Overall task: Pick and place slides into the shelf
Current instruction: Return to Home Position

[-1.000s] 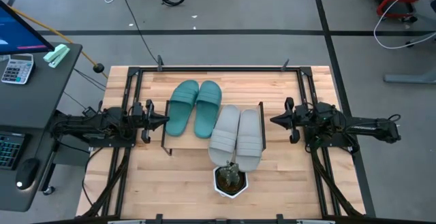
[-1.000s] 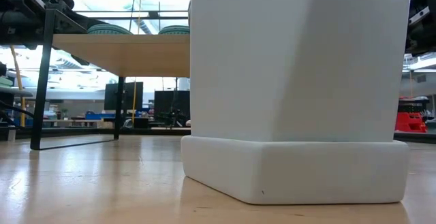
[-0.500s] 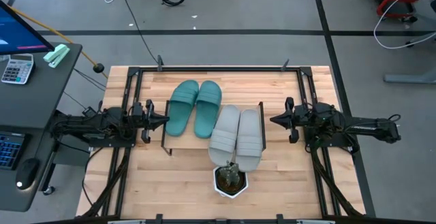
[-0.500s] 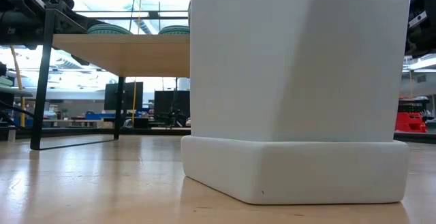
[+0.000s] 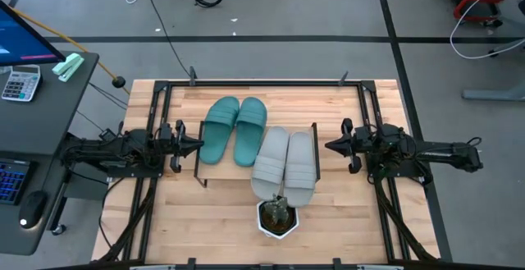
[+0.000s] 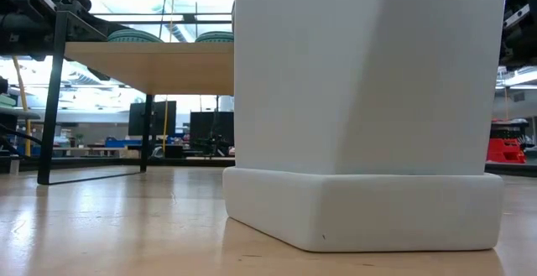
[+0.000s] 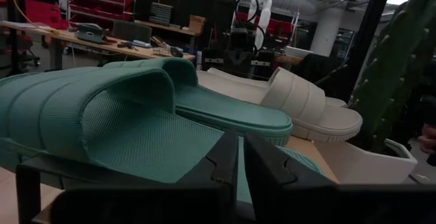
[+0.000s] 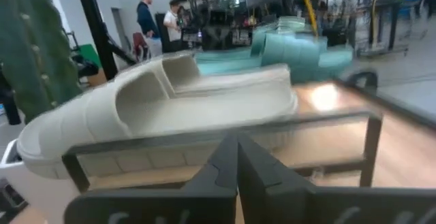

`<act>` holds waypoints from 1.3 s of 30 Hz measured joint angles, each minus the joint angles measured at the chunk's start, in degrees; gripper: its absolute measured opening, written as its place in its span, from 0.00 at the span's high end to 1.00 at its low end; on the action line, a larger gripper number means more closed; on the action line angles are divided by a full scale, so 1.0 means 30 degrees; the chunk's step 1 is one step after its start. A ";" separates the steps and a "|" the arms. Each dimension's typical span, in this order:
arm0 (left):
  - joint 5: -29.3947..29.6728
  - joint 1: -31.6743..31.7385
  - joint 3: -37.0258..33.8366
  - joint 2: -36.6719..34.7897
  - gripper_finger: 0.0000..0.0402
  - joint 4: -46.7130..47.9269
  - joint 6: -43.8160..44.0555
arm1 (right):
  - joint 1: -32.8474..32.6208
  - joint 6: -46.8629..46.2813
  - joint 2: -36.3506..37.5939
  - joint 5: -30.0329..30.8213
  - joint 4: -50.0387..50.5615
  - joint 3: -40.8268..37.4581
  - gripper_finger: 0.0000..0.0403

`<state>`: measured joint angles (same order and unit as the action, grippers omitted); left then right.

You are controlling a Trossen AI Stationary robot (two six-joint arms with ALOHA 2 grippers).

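The shelf [image 5: 225, 170] stands mid-table, a light board on thin black legs [image 6: 52, 100]. All the slides lie sole-down on its top. The teal pair [image 5: 234, 129] is at its far left part, the light grey pair [image 5: 285, 165] at its right. The grey pair's near ends reach past the board's near edge. My left gripper [image 5: 197, 145] hovers shut just left of the shelf, facing the teal slides [image 7: 122, 115]. My right gripper [image 5: 330, 145] hovers shut just right of it, facing a grey slide [image 8: 177, 108]. Neither touches anything.
A white pot with a cactus [image 5: 277, 215] stands on the table close to the grey slides' near ends and fills most of the low view [image 6: 361, 108]. Black frame rails [image 5: 156, 106] border the table. People [image 8: 146, 13] stand in the room behind.
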<state>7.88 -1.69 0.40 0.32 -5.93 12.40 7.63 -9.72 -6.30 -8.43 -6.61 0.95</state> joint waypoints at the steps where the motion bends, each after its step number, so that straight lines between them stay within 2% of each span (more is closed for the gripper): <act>1: -0.0006 0.0003 -0.0006 -0.0007 0.93 -0.0003 0.0001 | -0.0090 -0.0280 -0.0019 -0.0062 0.0039 -0.0117 0.99; 7: -0.0004 -0.0001 -0.0006 -0.0003 0.95 -0.0003 -0.0014 | -0.1042 -0.0102 -0.0164 0.1149 0.0073 -0.0117 0.98; 15: -0.0005 0.0004 -0.0006 -0.0007 0.94 0.0000 0.0001 | -0.1996 -0.0247 -0.0164 0.1353 0.0620 -0.0117 0.99; 23: -0.0007 -0.0001 -0.0006 -0.0002 0.91 -0.0002 0.0001 | -0.2007 -0.0261 -0.0156 0.1342 0.0627 -0.0124 0.98; 31: -0.0007 0.0003 -0.0006 0.0000 0.94 0.0000 -0.0003 | -0.2007 -0.0193 -0.0149 0.1662 0.0637 0.0069 0.97; 39: -0.0007 -0.0001 -0.0006 -0.0001 0.92 0.0000 -0.0013 | -0.1999 0.0412 -0.0156 0.1706 0.1793 0.0073 0.96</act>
<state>7.86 -1.69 0.38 0.32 -5.93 12.36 1.63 -8.48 -6.76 -3.31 -1.23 1.17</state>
